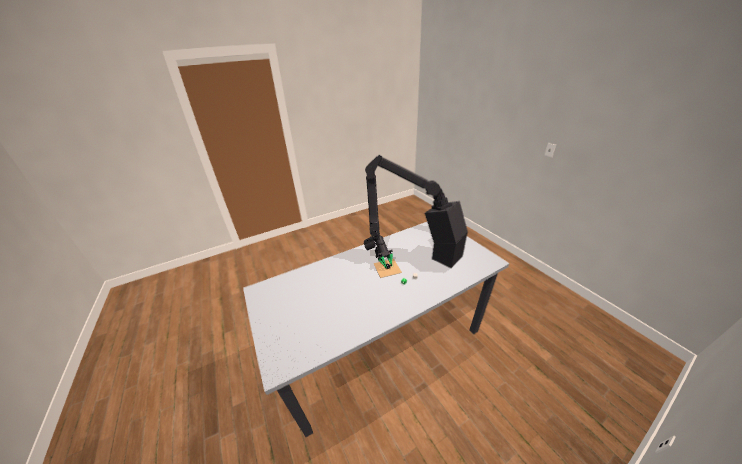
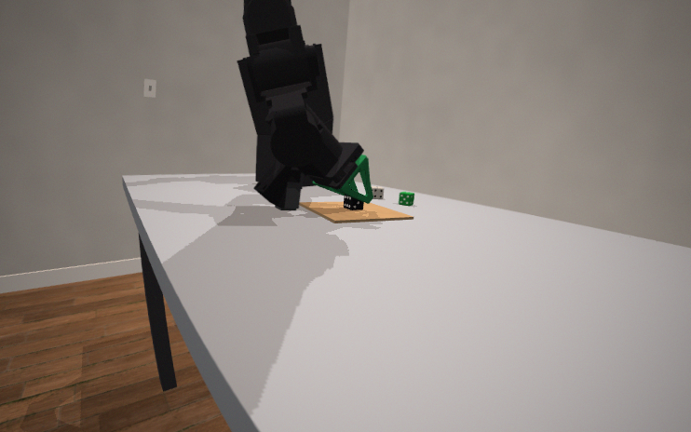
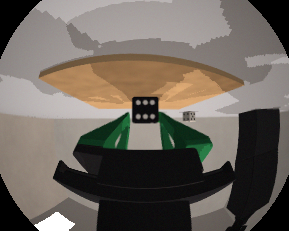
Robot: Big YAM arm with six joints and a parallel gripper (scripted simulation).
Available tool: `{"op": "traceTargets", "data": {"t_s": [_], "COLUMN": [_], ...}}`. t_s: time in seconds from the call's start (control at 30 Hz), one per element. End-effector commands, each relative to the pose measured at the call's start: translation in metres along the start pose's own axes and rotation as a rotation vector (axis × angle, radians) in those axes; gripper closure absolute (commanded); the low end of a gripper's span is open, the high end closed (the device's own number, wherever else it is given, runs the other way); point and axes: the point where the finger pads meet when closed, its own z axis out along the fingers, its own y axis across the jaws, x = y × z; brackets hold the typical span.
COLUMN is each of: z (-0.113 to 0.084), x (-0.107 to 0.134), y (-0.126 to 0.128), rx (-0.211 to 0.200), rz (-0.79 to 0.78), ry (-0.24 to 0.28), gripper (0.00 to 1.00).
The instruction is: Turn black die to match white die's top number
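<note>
The black die [image 2: 353, 202] sits flat on the tan mat [image 2: 356, 210] near the mat's middle. My gripper [image 2: 358, 197], with green fingers, is low over the mat with a finger on each side of the die, and the fingers stand open, a little apart from it. In the wrist view the black die [image 3: 144, 109] shows a six-pip face towards the camera, between the green fingers. The white die [image 2: 377, 193] lies on the table just beyond the mat. I cannot read its top face.
A green die [image 2: 405, 198] lies on the table right of the white die, off the mat. The arm's black base [image 1: 446, 233] stands on the table behind the dice. The table's left edge [image 2: 139, 225] is well away from the mat.
</note>
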Motion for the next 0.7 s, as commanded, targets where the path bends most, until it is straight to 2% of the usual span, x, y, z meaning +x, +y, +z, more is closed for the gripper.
{"op": "traceTargets", "data": {"t_s": [0.0, 0.27, 0.5, 0.6, 0.67], "z": [-0.019, -0.041, -0.059, -0.046, -0.046], "x": [-0.002, -0.004, -0.002, -0.002, 0.000], "y": [0.004, 0.009, 0.003, -0.009, -0.003], "rx": [-0.016, -0.024, -0.016, 0.012, 0.005], "rz": [-0.010, -0.015, -0.011, 0.006, -0.011], "ry": [-0.006, -0.011, -0.007, 0.012, 0.006], "gripper": [0.61, 0.61, 0.61, 0.61, 0.61]}}
